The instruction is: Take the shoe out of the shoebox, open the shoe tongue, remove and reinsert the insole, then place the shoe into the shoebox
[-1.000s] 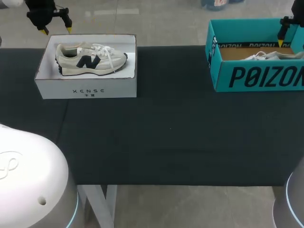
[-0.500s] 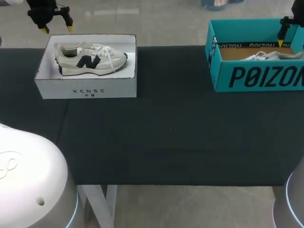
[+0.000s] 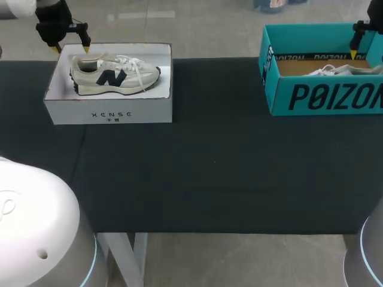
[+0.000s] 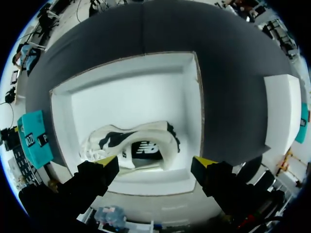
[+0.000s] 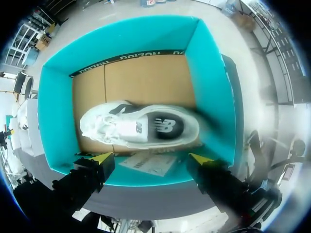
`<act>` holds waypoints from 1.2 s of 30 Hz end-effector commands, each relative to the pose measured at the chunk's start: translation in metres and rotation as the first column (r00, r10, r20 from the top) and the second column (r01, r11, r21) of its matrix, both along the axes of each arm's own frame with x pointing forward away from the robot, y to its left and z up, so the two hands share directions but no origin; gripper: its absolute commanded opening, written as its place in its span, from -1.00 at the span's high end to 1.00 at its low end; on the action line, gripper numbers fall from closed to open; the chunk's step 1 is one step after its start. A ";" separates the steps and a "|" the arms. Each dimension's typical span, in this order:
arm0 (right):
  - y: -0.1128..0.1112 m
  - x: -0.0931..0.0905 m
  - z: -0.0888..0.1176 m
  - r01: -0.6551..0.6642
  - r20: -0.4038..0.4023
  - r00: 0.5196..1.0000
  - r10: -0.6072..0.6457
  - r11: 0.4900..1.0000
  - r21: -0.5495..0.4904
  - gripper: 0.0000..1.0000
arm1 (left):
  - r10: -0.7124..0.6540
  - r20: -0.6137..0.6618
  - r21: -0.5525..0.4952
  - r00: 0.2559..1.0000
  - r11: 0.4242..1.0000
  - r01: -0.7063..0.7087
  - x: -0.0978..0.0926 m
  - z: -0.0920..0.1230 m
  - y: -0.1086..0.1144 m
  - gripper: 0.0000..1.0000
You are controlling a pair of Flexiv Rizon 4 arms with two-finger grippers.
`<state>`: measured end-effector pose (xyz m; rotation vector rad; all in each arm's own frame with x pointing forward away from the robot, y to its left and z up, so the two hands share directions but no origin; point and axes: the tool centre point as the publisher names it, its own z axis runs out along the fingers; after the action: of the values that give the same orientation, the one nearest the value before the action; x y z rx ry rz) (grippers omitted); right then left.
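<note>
I can pass over the wide black tabletop (image 3: pixel 209 167) between the open-topped white cardboard shoebox (image 3: pixel 108 112) and the teal cardboard shoebox (image 3: pixel 323 95), though their upright walls bar sideways entry, leaving only the tops.

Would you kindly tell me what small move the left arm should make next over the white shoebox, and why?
Probably lower the left gripper straight down toward the heel of the cream sneaker with the dark logo. Its fingers are open and hang above the white cardboard shoebox. In the left wrist view the shoe's heel opening shows between them, untouched, so nothing is gripped yet.
</note>
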<state>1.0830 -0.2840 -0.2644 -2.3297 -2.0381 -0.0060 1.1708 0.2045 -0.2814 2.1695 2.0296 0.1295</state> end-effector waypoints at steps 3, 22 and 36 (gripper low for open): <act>0.000 0.000 0.000 0.001 0.001 1.000 -0.001 1.000 0.000 -1.00 | 0.003 -0.034 -0.001 0.999 1.000 -0.003 0.009 -0.022 0.007 -1.00; 0.000 0.000 0.000 0.001 0.001 1.000 -0.001 1.000 0.000 -1.00 | 0.017 -0.063 0.090 0.998 0.996 -0.011 0.023 -0.045 0.015 -0.04; 0.000 0.000 0.000 0.001 0.001 1.000 -0.001 1.000 0.000 -1.00 | 0.014 -0.067 0.102 0.998 0.995 -0.007 0.023 -0.052 0.025 0.23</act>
<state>1.0830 -0.2841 -0.2644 -2.3299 -2.0380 -0.0060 1.1906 0.2278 -0.3301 2.2491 2.1142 0.1724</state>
